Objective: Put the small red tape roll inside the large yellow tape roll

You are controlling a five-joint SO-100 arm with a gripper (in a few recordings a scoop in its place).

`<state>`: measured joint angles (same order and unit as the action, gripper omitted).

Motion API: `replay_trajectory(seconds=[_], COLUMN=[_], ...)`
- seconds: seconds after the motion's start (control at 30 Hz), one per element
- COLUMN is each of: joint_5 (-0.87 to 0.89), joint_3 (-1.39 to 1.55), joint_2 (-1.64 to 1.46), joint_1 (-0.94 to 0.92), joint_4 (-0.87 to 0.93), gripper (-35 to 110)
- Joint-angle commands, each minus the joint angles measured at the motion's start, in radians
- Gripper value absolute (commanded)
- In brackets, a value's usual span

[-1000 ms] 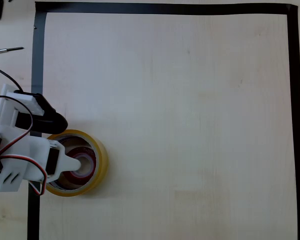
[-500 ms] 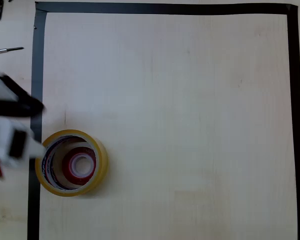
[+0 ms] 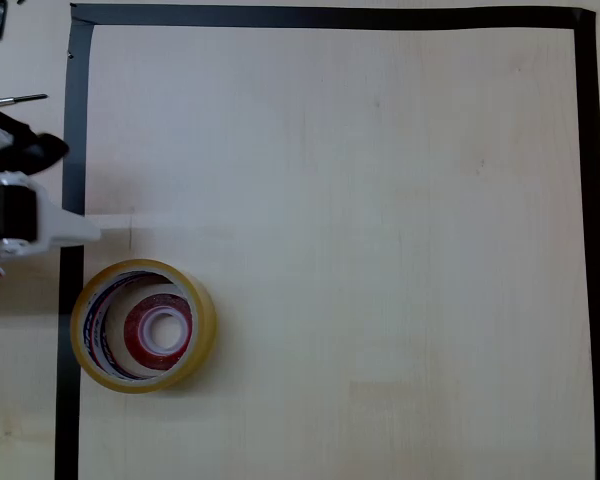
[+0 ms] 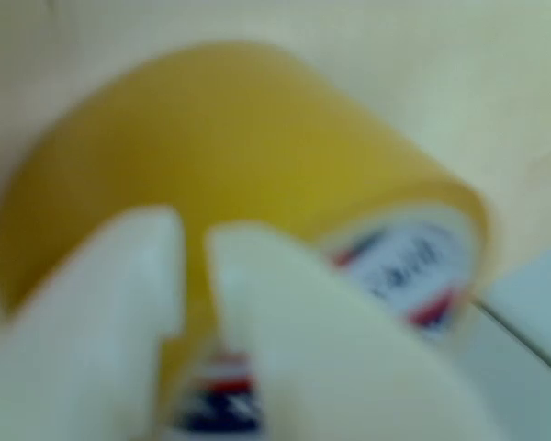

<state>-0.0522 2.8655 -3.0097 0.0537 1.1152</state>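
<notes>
Sitting inside large yellow tape roll [image 3: 202,318] — small red tape roll [image 3: 140,327]; tool [image 3: 90,227] apart, above-left.

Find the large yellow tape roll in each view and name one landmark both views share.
Overhead view: large yellow tape roll lies lower left, on the black border tape, ringing the small red tape roll.
Wrist view: it spans the frame, blurred, behind the gripper.
Shared landmark: its striped inner core.

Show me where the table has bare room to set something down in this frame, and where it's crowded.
Bare tabletop fills almost the whole area inside the black tape border, above and to the right of the large yellow tape roll. The crowded spot is the lower left: the small red tape roll sits inside the yellow one, with the gripper just above.
</notes>
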Motion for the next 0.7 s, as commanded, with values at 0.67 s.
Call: replay_trajectory(seconds=[0.67], joint_5=[0.015], joint_3=[0.132], joint_2=[-0.327], joint_1=[0.009], joint_4=[0.178], gripper=[0])
